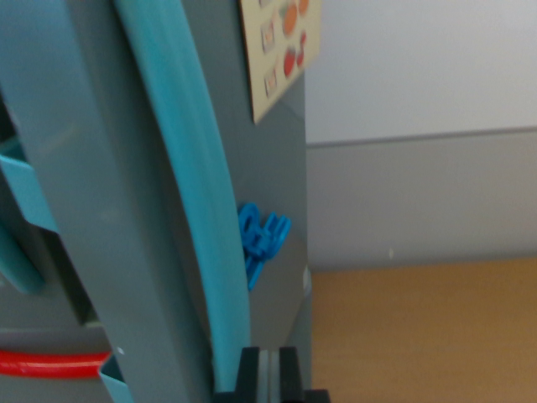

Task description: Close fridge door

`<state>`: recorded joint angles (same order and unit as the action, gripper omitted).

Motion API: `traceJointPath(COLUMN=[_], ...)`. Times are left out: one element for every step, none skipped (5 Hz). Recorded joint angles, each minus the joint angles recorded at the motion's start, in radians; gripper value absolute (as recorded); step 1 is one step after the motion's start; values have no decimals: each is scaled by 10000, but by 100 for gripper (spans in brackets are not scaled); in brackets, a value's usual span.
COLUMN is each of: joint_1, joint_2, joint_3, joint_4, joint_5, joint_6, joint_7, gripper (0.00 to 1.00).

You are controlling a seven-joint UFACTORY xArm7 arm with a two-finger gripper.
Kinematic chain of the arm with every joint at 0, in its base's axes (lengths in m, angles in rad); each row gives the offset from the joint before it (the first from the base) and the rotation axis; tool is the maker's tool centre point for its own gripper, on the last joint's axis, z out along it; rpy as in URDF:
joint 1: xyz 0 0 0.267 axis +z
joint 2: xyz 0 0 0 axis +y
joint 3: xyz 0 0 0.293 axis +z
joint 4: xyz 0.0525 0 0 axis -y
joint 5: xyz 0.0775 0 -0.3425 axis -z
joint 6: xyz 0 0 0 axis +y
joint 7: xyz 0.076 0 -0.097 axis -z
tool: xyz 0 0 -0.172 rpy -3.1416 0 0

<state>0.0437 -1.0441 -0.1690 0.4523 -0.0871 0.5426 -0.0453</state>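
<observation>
The grey toy fridge fills the wrist view's left half. Its door (101,218) stands edge-on and close to the camera, with a curved teal handle (201,193) running down it. Behind the handle is the fridge's grey side panel (273,159), carrying a blue pronged piece (262,238) and a beige picture card (281,46). My gripper (269,374) shows only as two black fingertips at the bottom edge, right against the foot of the handle. The tips sit close together with just a thin grey strip between them, and nothing is held.
Teal door shelves (25,197) and a red bar (50,363) show inside the fridge at the wrist view's left. To the right lie a wooden surface (428,336) and a grey wall (419,197) with a white upper part.
</observation>
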Motion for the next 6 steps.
traceJointPath(joint_1=[0,0,0,0,0,0], joint_2=[523,523,1086,1086,1685,1685], joint_3=[-14,-14,-15,-15,-15,-15], joint_4=[135,135,439,439,766,766], joint_5=[0,0,0,0,0,0], joint_6=[-44,-44,-52,-52,-84,-84], joint_7=[0,0,0,0,0,0], gripper=[100,100,100,100,100,100])
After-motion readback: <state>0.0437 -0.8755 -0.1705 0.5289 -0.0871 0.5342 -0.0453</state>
